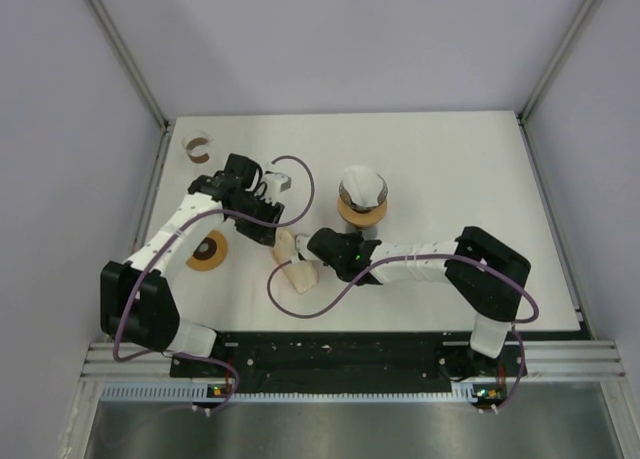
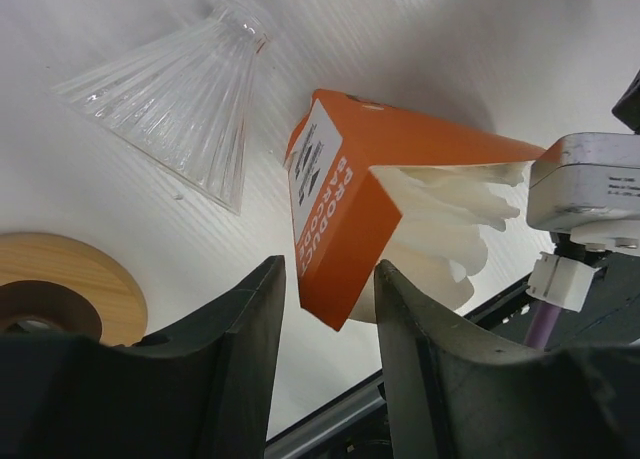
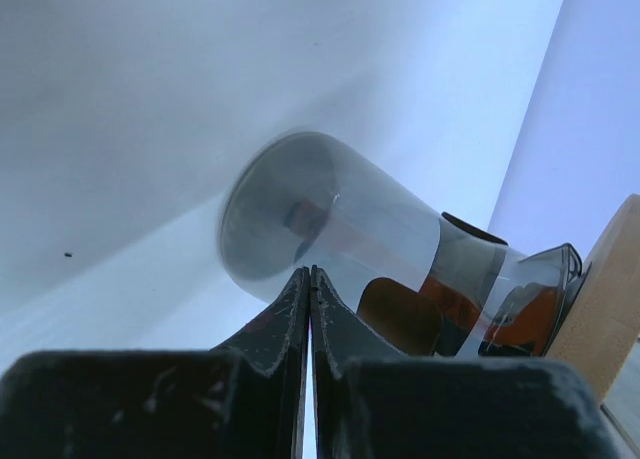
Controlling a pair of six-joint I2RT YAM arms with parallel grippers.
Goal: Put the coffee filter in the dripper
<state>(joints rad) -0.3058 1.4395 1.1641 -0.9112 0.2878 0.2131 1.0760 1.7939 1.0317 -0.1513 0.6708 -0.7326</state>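
Left pincer [image 2: 328,275] open, orange cardboard box [image 2: 400,164] corner just ahead of jaws; white paper filters [image 2: 450,229] spilled rightward. Right pincer [image 3: 308,275] closed, empty. Left jaws closing on box, not single filter.

My overhead cam looks down on the bench [image 1: 450,179]; both wrist cams sit low, close up. Overhead and left wrist share the wooden ring [image 2: 75,269].

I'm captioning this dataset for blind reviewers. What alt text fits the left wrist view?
An orange cardboard box spilling white paper coffee filters lies on the white table at the tips of the open left tool. A clear ribbed cone dripper lies on its side at upper left, a round wooden ring at lower left.
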